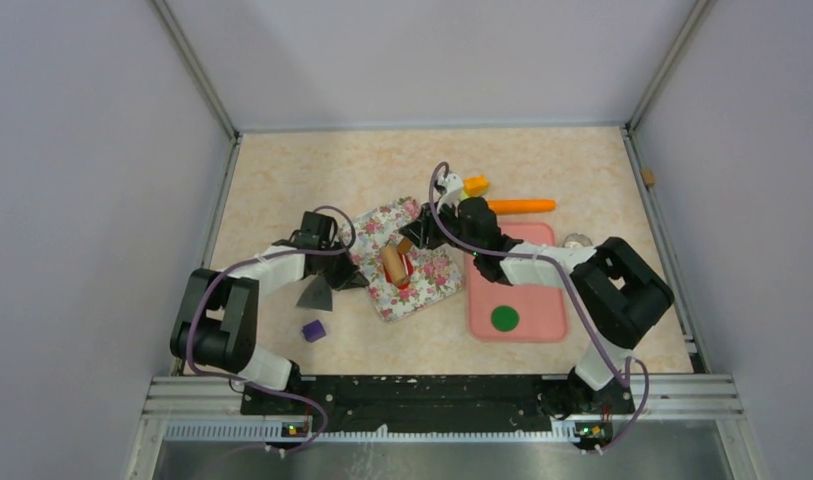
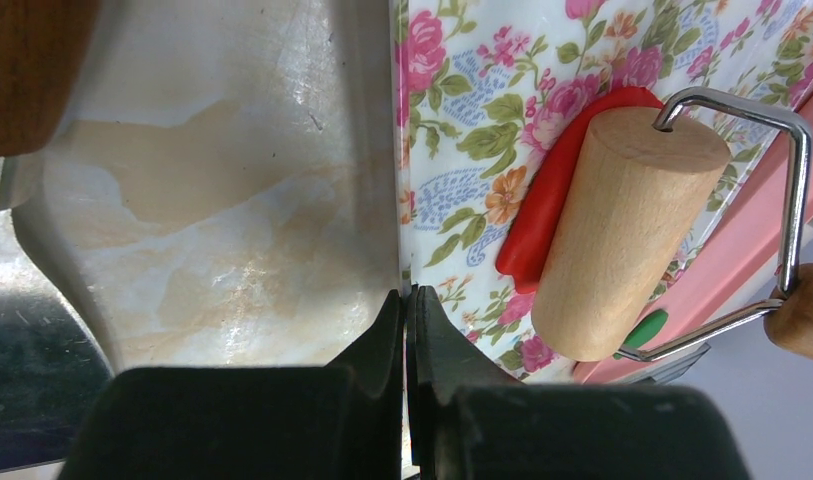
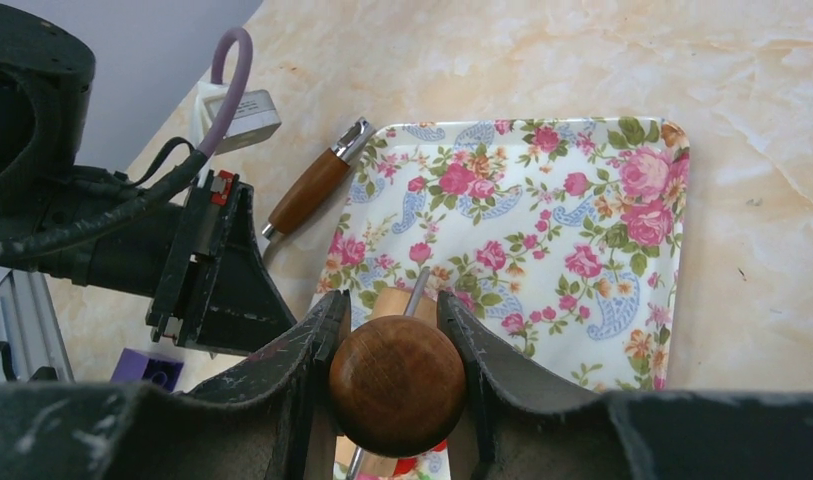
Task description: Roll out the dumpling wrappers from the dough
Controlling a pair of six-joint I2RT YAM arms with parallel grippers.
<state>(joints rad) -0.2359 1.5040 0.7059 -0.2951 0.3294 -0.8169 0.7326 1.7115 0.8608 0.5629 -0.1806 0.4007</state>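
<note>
The red dough (image 2: pixel 547 195) lies as a flattened piece on the floral tray (image 2: pixel 482 120), under a pale wooden roller (image 2: pixel 622 230). From above, the roller (image 1: pixel 392 262) sits mid-tray with the dough (image 1: pixel 407 272) beside it. My right gripper (image 3: pixel 392 320) is shut on the roller's dark round handle knob (image 3: pixel 397 385). It reaches in from the tray's far right (image 1: pixel 416 240). My left gripper (image 2: pixel 407 300) is shut, its tips at the tray's left edge (image 1: pixel 350 263). A green dumpling wrapper lies on the pink tray.
A metal scraper (image 1: pixel 317 292) with a wooden handle (image 3: pixel 310 190) lies left of the floral tray, and a purple block (image 1: pixel 313 330) sits nearer the arms. To the right is a pink tray (image 1: pixel 542 300) holding a flat green wrapper (image 1: pixel 504 319). A carrot (image 1: pixel 522 206) lies behind.
</note>
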